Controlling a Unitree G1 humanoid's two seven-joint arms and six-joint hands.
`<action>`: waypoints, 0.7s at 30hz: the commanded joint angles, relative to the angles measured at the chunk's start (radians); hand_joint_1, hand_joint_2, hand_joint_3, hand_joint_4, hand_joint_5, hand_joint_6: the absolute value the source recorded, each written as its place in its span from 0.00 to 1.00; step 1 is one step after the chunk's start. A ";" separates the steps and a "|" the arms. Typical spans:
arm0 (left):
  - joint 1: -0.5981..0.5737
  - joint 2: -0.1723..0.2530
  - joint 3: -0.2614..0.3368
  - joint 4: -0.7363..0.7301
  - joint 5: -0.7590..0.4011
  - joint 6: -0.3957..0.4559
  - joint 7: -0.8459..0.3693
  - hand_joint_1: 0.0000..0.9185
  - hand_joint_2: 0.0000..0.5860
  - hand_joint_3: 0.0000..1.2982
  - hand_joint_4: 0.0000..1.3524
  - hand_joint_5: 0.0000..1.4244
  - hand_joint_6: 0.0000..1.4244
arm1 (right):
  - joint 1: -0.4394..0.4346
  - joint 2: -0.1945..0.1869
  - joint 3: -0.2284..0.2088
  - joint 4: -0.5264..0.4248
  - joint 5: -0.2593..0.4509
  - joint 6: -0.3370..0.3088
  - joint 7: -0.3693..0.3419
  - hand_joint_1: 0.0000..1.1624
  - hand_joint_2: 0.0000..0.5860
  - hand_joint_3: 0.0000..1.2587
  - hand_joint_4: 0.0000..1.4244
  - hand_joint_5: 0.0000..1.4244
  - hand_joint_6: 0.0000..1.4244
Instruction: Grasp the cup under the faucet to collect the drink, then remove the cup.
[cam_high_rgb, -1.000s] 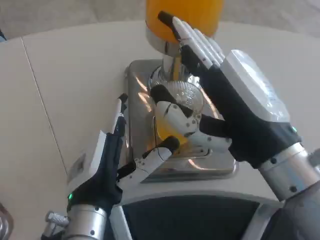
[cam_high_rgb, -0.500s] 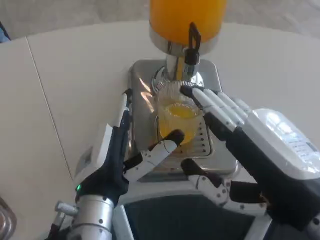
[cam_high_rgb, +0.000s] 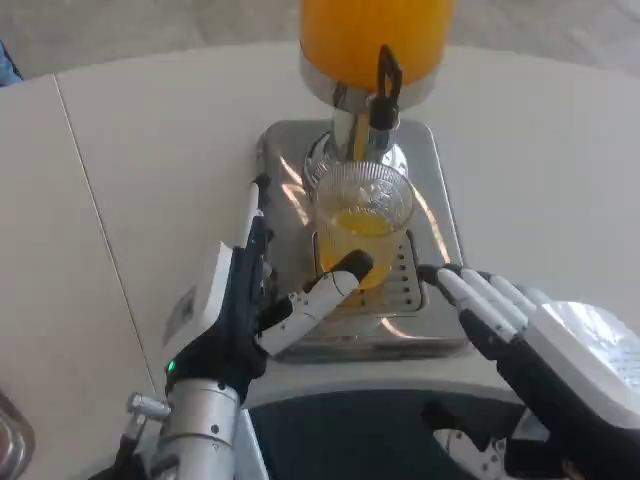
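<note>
A clear ribbed cup (cam_high_rgb: 363, 222) partly filled with orange juice stands on the silver drip tray (cam_high_rgb: 440, 215), right under the black-handled faucet (cam_high_rgb: 382, 88) of the orange juice dispenser (cam_high_rgb: 375, 35). My left hand (cam_high_rgb: 238, 305) lies at the tray's left front. Its thumb tip (cam_high_rgb: 346, 268) is in front of the cup's near wall, while its other fingers (cam_high_rgb: 256, 215) stretch up the tray's left edge, apart from the cup. My right hand (cam_high_rgb: 545, 345) is at the lower right with fingers straight and spread, holding nothing, its fingertips (cam_high_rgb: 445, 277) by the tray's right front corner.
The white table (cam_high_rgb: 150, 150) has a thin seam running down its left side. A metal object (cam_high_rgb: 10, 435) peeks in at the bottom left corner. My dark body (cam_high_rgb: 370, 435) fills the bottom edge.
My right hand came down off the faucet handle and drew back to the lower right. The left hand stays by the cup, which now shows plainly with juice in it.
</note>
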 joint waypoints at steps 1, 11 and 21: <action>-0.038 -0.024 -0.008 0.072 -0.002 -0.048 0.071 0.24 0.11 0.00 0.00 0.13 0.25 | 0.073 0.020 0.013 -0.044 -0.046 0.001 0.030 0.54 0.82 0.02 0.00 0.00 0.00; -0.152 -0.041 -0.014 0.230 -0.022 -0.134 0.149 0.38 0.10 0.00 0.00 0.12 0.26 | 0.169 0.076 0.022 -0.083 -0.126 -0.013 0.096 0.53 0.83 0.04 0.00 0.00 0.00; -0.184 0.007 -0.011 0.320 -0.078 -0.232 0.095 0.43 0.11 0.00 0.00 0.10 0.26 | 0.193 0.136 0.008 -0.083 -0.149 -0.051 0.131 0.53 0.82 0.05 0.00 0.00 0.00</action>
